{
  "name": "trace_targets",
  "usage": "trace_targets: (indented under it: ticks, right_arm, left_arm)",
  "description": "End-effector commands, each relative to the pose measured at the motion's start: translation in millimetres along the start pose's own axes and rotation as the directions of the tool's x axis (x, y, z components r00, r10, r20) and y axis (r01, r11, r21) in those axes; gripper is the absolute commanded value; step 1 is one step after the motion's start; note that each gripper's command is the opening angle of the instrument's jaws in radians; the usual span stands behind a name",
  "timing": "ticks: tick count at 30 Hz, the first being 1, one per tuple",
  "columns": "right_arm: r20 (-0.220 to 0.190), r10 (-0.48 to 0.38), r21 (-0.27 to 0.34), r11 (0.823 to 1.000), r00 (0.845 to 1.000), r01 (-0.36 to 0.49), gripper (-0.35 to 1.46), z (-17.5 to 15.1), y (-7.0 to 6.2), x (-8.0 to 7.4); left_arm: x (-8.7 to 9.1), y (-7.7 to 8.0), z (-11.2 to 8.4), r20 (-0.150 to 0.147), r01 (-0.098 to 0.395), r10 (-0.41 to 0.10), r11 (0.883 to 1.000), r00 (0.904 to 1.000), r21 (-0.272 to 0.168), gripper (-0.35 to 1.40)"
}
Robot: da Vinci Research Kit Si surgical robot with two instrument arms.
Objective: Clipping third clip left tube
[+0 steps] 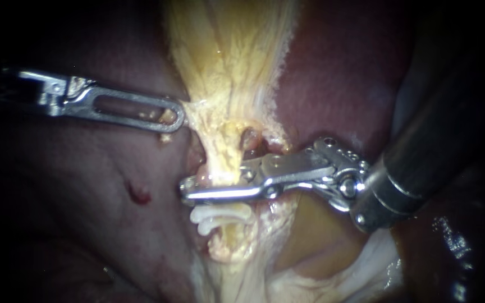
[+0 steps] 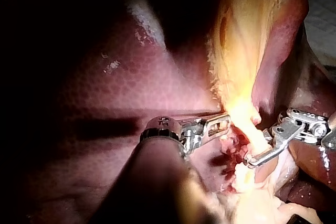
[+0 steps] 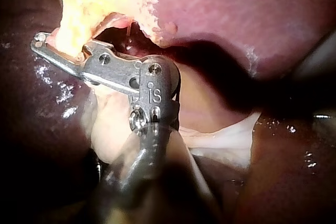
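Observation:
The yellowish gallbladder [image 1: 231,56] narrows downward into a pale tube [image 1: 223,163]. My left instrument [image 1: 179,116] comes in from the left, its slotted jaws shut on the gallbladder's left edge. My right instrument [image 1: 189,188] reaches in from the right, and its long jaws lie across the tube, pressing it from both sides. Just below those jaws, two white clips [image 1: 220,216] sit on the tube. The right wrist view shows the right instrument [image 3: 42,43] with the yellow tissue caught between its jaws. The left wrist view shows the left instrument [image 2: 226,121] at the tissue's edge.
Dark red liver [image 1: 85,185] surrounds the tube on both sides, with a small raw spot [image 1: 138,195] on the left. A small opening [image 1: 251,140] shows in the tissue just above the right instrument's jaws. Pale membrane [image 1: 332,269] lies under the right shaft.

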Motion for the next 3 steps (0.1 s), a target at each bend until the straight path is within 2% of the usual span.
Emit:
trace_targets:
  ticks: [1,3]
  right_arm:
    - [0.000,0.000,0.000,1.000,1.000,0.000,-0.35,0.0,0.0,0.0]
    - [0.000,0.000,0.000,1.000,1.000,0.000,-0.35,-0.1,0.1,0.0]
  left_arm:
    - [0.0,0.0,0.0,0.000,0.000,0.000,1.000,1.0000,0.000,-0.35]
    - [0.0,0.0,0.0,0.000,0.000,0.000,1.000,1.0000,0.000,-0.35]
